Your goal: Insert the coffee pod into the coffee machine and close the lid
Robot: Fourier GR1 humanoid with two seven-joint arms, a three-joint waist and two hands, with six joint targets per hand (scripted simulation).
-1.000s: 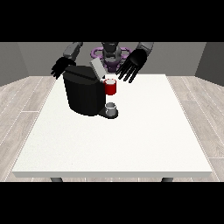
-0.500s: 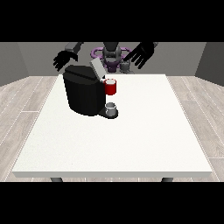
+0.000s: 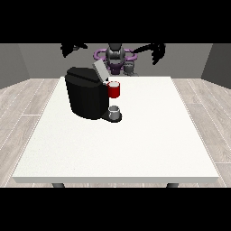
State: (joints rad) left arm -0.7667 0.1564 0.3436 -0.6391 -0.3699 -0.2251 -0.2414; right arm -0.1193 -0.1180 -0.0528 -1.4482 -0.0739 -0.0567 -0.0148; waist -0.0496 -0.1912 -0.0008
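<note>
My hand at the view's left hangs high above the far left corner of the white table, well apart from everything on it. It is a small dark shape up there and holds nothing; I cannot tell how its fingers lie.

Below it and a little to the right stands the black coffee machine, set on the far left part of the table. Its lid is tilted up and open, a pale flap leaning back from the machine's top. Just beside the machine's front, on its right side, sits a red thing at the machine. Under that, on the machine's base, stands a small grey thing; I cannot tell whether it is the coffee pod.

Behind the table's far edge is my torso. Further right, my hand at the view's right is raised above the far edge, its fingers spread and pointing down, nothing in it and touching nothing.
</note>
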